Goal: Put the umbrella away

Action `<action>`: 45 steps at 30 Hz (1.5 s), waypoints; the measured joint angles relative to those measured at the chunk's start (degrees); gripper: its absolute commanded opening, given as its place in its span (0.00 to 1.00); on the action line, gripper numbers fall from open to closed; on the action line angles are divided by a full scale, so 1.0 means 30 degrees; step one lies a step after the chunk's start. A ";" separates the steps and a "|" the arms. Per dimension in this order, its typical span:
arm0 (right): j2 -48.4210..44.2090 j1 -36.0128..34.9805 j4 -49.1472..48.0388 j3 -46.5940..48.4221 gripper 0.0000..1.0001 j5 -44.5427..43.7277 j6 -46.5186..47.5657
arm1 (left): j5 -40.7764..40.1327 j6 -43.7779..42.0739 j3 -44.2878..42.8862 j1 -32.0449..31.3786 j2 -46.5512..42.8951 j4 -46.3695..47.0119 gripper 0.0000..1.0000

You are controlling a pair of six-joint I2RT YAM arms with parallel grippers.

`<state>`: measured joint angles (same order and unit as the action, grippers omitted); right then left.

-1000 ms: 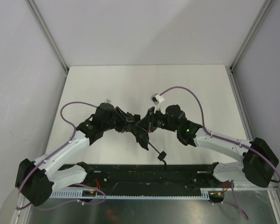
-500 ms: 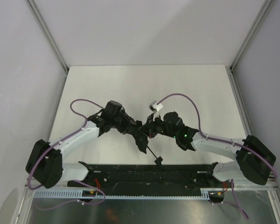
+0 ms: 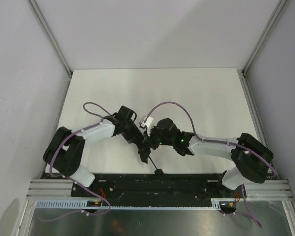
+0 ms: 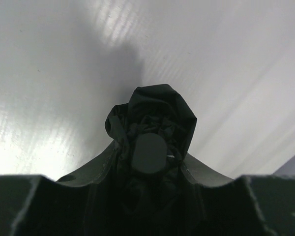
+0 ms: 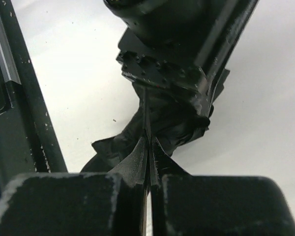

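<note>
L hand point(image 4: 148, 157) clamped round umbrella point(image 4: 157, 105), R hand point(image 5: 148, 147) closed tight, apparently pinching it too

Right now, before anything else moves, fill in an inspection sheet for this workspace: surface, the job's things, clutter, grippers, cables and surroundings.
Surface: white table, bare apart from the arms and what they hold.
Job's things: umbrella, folded into a crumpled black bundle and held between the two arms; a thin strand with a small knob trails toward the black rail.
Clutter: nothing seen.
Grippers: left gripper is clamped around the umbrella's end; right gripper is shut, apparently pinching a thin fold of it.
Cables: a purple cable loops above each arm, left cable and right cable; neither is snagged.
Surroundings: grey walls with metal frame posts.
</note>
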<state>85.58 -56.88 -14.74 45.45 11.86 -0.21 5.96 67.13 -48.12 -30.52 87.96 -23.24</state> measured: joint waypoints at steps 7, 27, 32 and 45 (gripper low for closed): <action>0.2535 -0.1078 0.2506 0.2900 0.00 -0.0954 0.2572 | -0.1384 -0.0627 -0.0080 0.0357 0.1042 0.0015 0.00; 0.5100 -0.1887 0.3439 0.5399 0.00 -0.3519 0.4379 | -0.2586 -0.1253 0.0583 0.1122 0.0685 0.1333 0.00; 0.5508 -0.1756 0.2900 0.5552 0.00 -0.3847 0.4291 | -0.2055 -0.1464 0.0743 0.1501 0.0801 0.2229 0.00; 0.9457 -0.6156 -0.0299 0.6943 0.00 -1.6079 1.0666 | -0.0459 -0.2710 0.1093 0.2929 0.0896 0.3475 0.00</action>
<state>113.95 -75.35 -15.64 66.28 -36.38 31.79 4.58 59.00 -44.84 -21.74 90.65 -12.82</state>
